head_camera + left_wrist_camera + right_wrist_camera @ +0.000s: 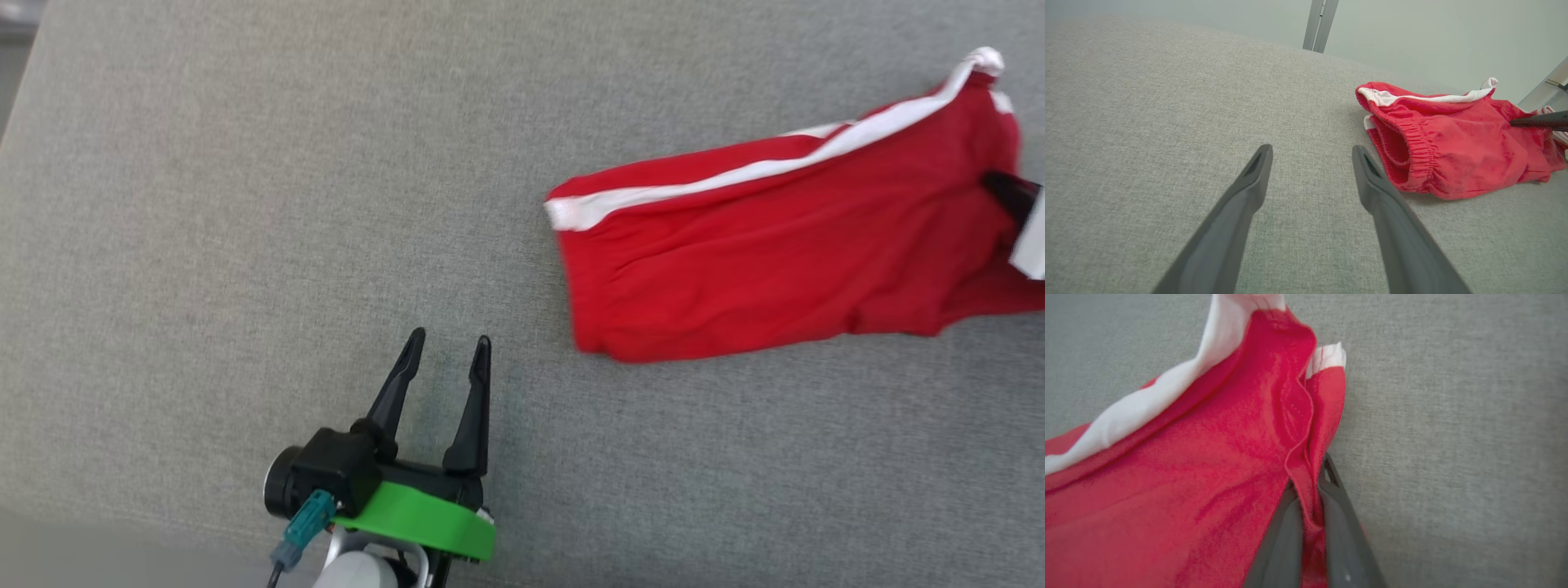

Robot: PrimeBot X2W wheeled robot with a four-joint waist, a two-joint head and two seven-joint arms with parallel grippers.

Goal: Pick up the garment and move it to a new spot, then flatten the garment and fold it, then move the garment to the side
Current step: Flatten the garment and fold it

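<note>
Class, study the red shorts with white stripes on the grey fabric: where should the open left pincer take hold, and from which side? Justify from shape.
Grip the gathered elastic waistband at the end of the red shorts nearest the left pincer, coming in low from that side. The band is thick, bunched and gaping, while the right pincer is shut on the opposite end.

The shorts (pixel 775 253) are soft red knit cloth with a faint sheen, edged by a smooth white stripe (pixel 735 173). Their waistband (pixel 1423 151), right of the fingertips of the left gripper (pixel 451 336), is puckered elastic. That gripper's fingers (pixel 1237 212) are dark matt plastic, set on a smooth green plastic mount (pixel 424 514). Beneath the fingers lies grey, matt, coarsely woven upholstery (pixel 245 204). Beyond the fingertips stands a dull metal post (pixel 1319 24).
</note>
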